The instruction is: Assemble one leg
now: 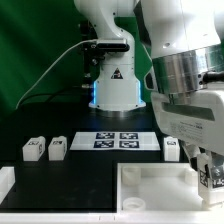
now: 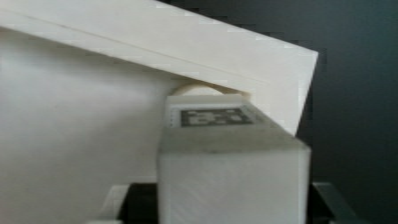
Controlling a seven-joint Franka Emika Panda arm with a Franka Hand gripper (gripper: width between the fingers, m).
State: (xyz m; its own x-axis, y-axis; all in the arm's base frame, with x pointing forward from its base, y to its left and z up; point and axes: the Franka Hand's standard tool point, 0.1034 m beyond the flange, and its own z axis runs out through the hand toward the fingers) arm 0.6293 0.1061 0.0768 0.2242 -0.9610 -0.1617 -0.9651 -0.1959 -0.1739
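My gripper (image 1: 207, 186) is at the exterior view's right, low over the right part of the large white square tray-like piece (image 1: 150, 190). It is shut on a leg (image 2: 224, 160), a small white block with a marker tag on its face; the tag also shows in the exterior view (image 1: 206, 179). In the wrist view the leg's far end touches a corner of the tray-like piece (image 2: 107, 100), with a rounded stub showing just under the piece's edge. The gripper (image 2: 224, 198) has a dark finger on each side of the leg.
Two more legs (image 1: 35, 149) (image 1: 57, 148) lie at the left, a third (image 1: 172, 148) by the marker board (image 1: 118, 140). The robot base (image 1: 115, 85) rises behind. A white part (image 1: 5, 185) lies at the left edge.
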